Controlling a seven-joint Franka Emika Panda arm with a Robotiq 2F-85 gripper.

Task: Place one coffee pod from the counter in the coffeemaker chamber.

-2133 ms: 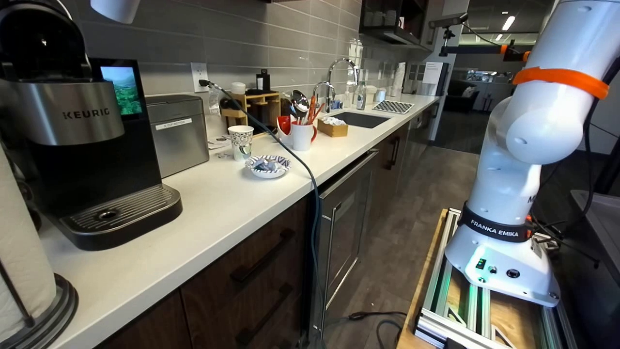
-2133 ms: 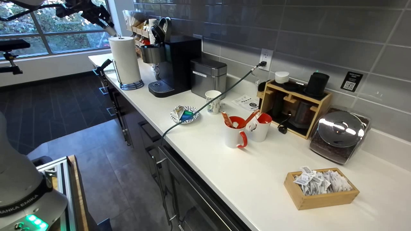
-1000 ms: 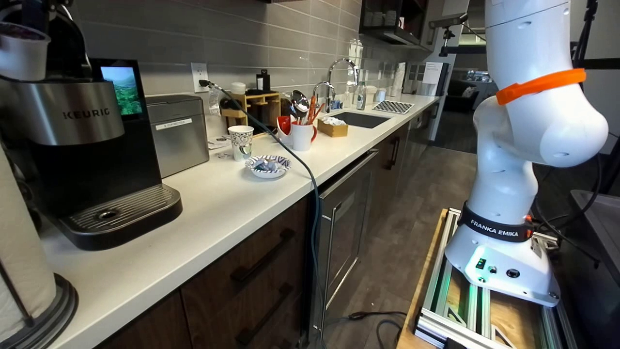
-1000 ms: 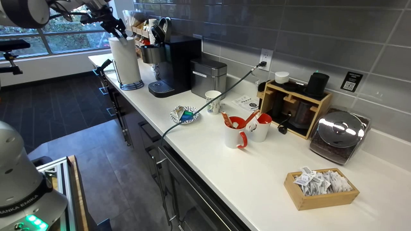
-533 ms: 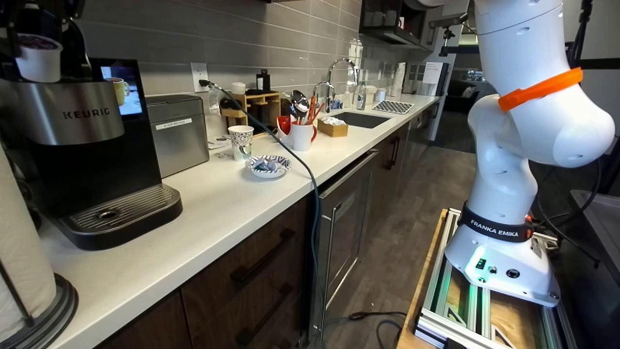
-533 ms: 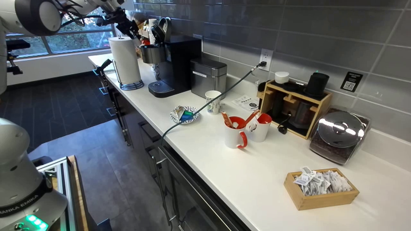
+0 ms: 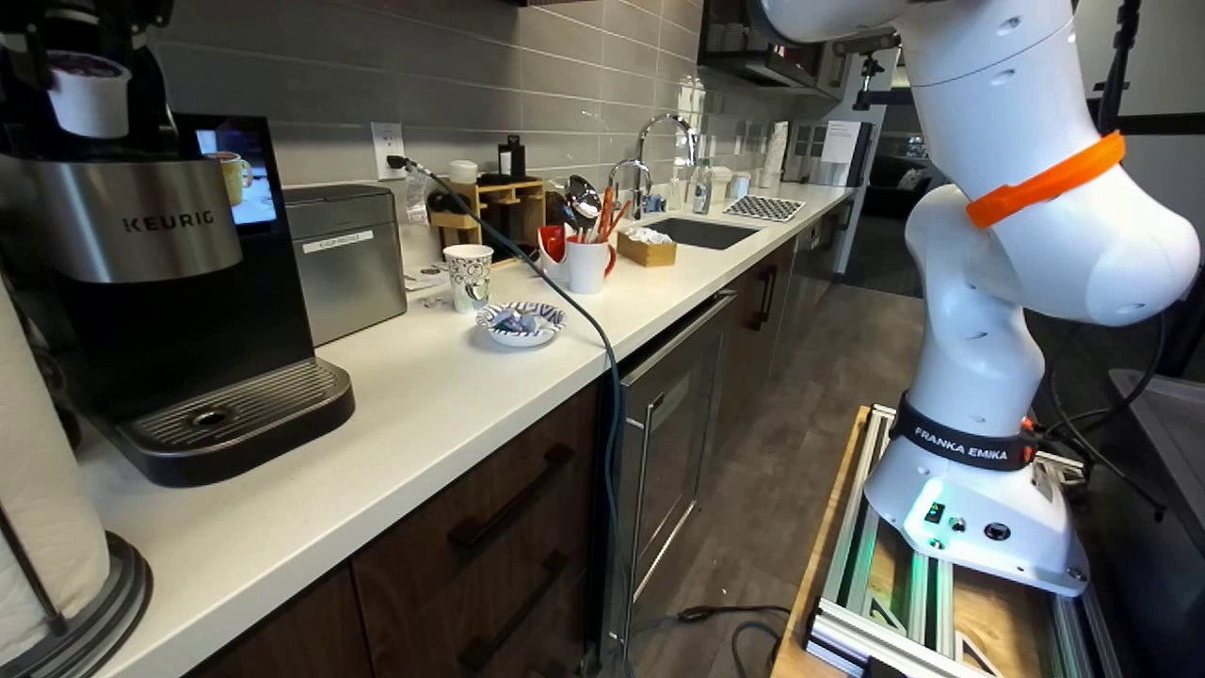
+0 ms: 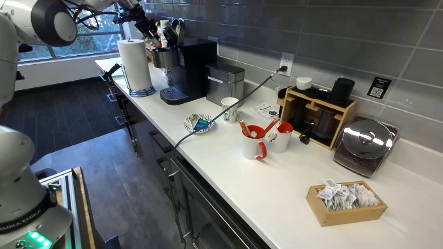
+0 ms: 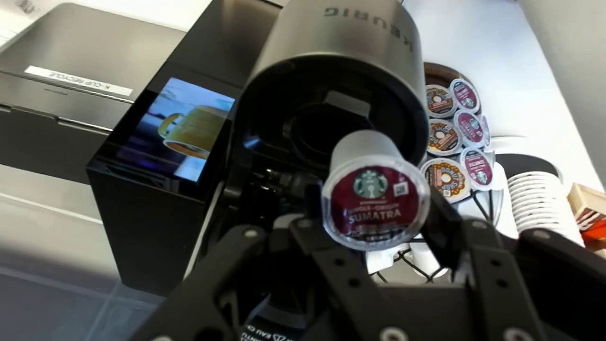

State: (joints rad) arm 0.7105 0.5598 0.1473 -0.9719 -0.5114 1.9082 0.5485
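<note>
The coffee pod (image 9: 376, 201), a white cup with a dark red Sumatra lid, is held between the fingers of my gripper (image 9: 374, 206) in the wrist view. Its lid faces the camera. The open coffeemaker chamber (image 9: 322, 128) lies just beyond the pod, which covers part of its rim. In an exterior view the pod (image 7: 91, 102) hangs slightly tilted above the silver Keurig head (image 7: 132, 221), apart from it. The gripper also shows in an exterior view (image 8: 154, 36) above the machine's front. The white counter (image 8: 221, 186) runs below.
The raised black lid (image 8: 173, 34) stands behind the chamber. A paper towel roll (image 8: 135, 64) stands beside the machine, under the arm. A steel box (image 8: 225, 83) is on its other side. More pods (image 9: 445, 137) and stacked cups (image 9: 535, 203) lie beyond the machine.
My gripper has carried the pod from beyond the paper towel roll to over the coffeemaker's head. In the last half second it moved inward. The machine's screen now shows a yellow mug.
</note>
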